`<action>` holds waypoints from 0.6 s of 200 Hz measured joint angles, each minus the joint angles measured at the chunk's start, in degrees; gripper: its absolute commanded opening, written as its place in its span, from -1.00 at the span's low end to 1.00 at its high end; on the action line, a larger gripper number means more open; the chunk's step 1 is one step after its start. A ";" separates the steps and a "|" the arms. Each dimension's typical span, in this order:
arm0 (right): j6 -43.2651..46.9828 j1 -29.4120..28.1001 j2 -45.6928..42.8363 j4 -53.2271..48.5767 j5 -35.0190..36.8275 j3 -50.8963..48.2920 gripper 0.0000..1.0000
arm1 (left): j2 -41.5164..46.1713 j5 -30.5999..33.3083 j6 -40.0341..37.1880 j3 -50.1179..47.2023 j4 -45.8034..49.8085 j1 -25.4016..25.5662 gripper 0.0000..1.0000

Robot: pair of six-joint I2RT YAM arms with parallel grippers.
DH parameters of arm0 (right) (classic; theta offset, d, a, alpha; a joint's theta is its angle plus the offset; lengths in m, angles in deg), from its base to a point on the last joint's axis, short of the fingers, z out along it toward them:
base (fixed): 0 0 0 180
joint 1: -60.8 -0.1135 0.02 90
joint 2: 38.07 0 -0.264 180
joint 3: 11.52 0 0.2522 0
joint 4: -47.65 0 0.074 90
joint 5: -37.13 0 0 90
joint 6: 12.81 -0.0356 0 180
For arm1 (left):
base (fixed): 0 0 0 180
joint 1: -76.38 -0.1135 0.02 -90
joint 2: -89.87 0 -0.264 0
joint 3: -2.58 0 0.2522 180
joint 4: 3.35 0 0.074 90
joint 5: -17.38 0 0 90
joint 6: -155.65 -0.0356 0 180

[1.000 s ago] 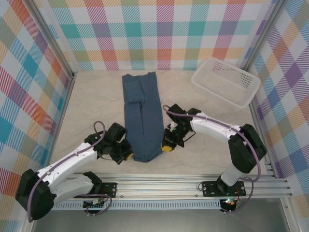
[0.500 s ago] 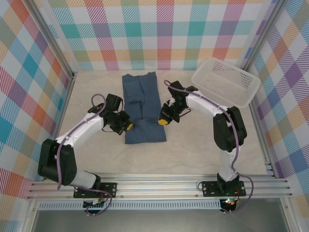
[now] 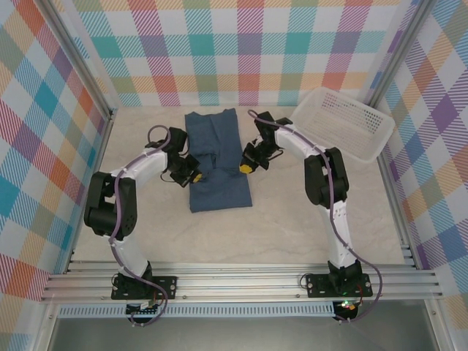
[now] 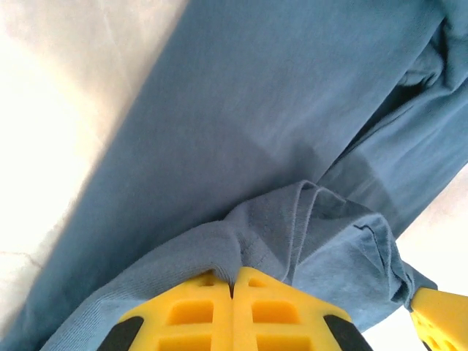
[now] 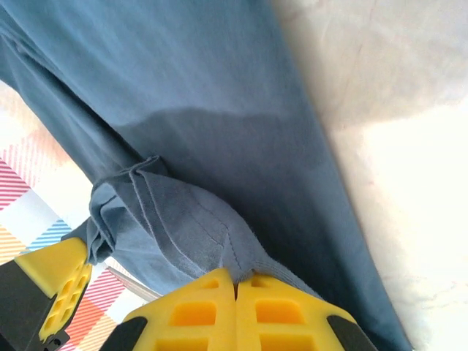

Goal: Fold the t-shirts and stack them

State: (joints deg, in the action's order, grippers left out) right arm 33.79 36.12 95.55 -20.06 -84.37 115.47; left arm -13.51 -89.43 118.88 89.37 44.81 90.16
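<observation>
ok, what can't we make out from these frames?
- Top view: what lies under the folded-over near part of the t-shirt; the upper layer covers it.
- Top view: fingertips of the left gripper and right gripper are too small to read.
- Wrist views: how much cloth each pinch holds; bunched cloth hides it, and frame edges cut the t-shirt off.

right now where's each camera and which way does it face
Top external: above, behind the robot, looking down at dark teal-blue cotton t-shirt, white perforated plastic basket, both arms.
Left wrist: on left arm, facing along yellow left hand, shut on the t-shirt.
Right wrist: mirrored; right hand shut on it.
Both wrist views share the t-shirt.
</observation>
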 measured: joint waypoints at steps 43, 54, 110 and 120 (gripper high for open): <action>0.83 0.74 3.06 -1.73 -0.04 4.57 -1.00 | -1.27 1.66 -0.92 2.32 0.31 -1.25 -1.00; 0.83 0.79 3.54 -1.95 -0.04 5.14 -1.00 | -1.40 1.92 -1.22 2.51 0.59 -1.60 -1.00; 1.11 1.11 7.69 -2.51 -0.52 9.94 -0.67 | -4.04 1.95 -2.71 3.37 1.25 -2.89 -0.75; 1.73 1.16 8.22 -2.56 -0.52 10.69 -0.43 | -4.79 1.92 -2.91 4.17 1.27 -2.95 -0.64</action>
State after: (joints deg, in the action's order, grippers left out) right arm 35.52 37.27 103.77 -22.62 -84.90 126.16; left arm -18.29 -87.51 115.98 93.55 46.07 87.21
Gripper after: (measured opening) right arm 0.172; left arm 0.130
